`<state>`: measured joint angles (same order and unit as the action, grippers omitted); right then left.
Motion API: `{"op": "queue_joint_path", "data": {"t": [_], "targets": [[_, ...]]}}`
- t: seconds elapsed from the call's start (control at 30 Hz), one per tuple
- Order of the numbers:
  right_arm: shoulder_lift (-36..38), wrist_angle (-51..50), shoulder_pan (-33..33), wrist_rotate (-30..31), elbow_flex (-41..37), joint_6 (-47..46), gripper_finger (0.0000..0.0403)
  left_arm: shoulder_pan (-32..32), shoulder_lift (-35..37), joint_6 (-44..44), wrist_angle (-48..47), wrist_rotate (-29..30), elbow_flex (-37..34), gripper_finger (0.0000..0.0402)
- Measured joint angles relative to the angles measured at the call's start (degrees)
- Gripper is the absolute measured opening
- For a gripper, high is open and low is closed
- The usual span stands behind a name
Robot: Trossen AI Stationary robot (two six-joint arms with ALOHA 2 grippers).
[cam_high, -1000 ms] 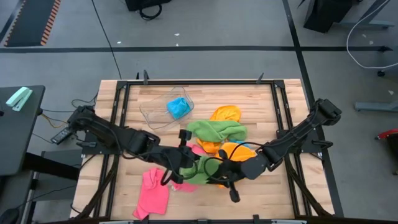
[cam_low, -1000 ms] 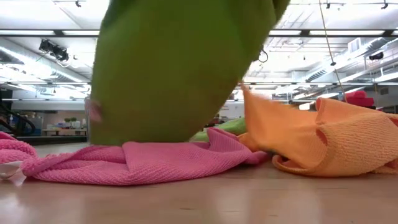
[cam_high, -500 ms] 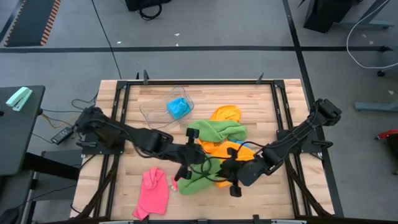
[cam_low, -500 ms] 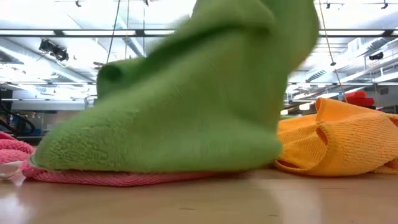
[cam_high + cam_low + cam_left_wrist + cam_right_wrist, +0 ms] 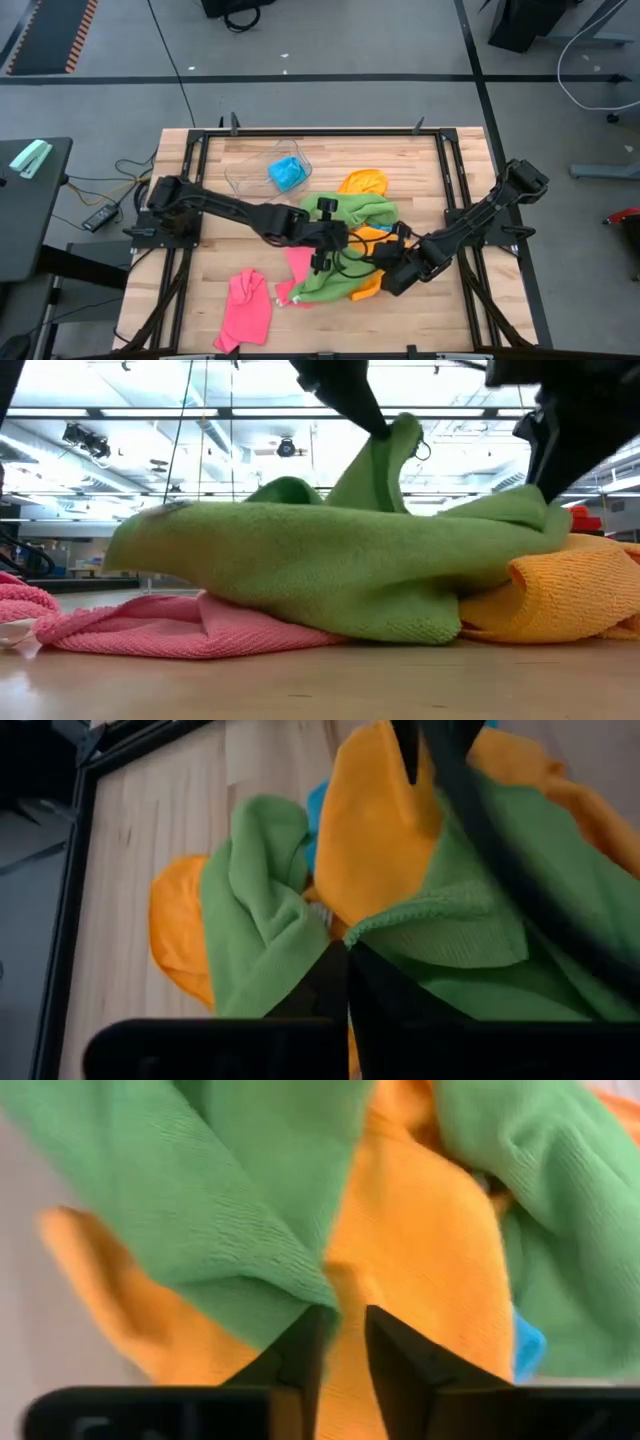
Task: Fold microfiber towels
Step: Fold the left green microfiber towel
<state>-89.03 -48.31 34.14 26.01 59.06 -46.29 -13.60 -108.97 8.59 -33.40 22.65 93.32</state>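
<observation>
I keep the left gripper point(image 5: 322, 243) clamped on the soft green microfiber towel point(image 5: 335, 272), draping it over the orange towel point(image 5: 368, 289) for folding; right gripper point(image 5: 393, 268) slightly parted, releasing.

Readable text: none | labels, brands, numbers, signs: none legible on the towels, the desk or in the room behind

A green towel point(image 5: 480, 920) is pinched by the closed left tool point(image 5: 345, 982), over orange towels point(image 5: 385, 830) on the wooden surface point(image 5: 150, 820).
</observation>
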Motion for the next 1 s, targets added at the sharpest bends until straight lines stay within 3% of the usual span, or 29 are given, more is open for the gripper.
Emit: {"op": "queue_joint_path", "data": {"t": [0.17,0.3,0.5,0.73,1.0], "targets": [[0.1,0.6,0.4,2.2,1.3,1.1,0.0163,0.1,-0.8,-0.4,0.5,0.0,0.0,0.0027],[0.3,1.9,1.8,8.9,2.6,4.0,0.0186,0.0,-0.7,-2.0,0.8,-0.1,0.0,0.0021],[0.4,12.3,3.0,21.2,1.7,10.6,0.019,0.0,-0.7,-2.6,1.2,0.0,0.0,0.0007],[0.4,22.6,2.3,23.2,-0.4,16.9,0.019,0.3,-0.7,-3.3,3.4,0.0,0.0,0.003],[0.4,24.3,2.2,25.4,-0.4,15.0,0.0193,0.4,-0.7,-3.5,3.7,0.0,0.0,0.0007]]}}
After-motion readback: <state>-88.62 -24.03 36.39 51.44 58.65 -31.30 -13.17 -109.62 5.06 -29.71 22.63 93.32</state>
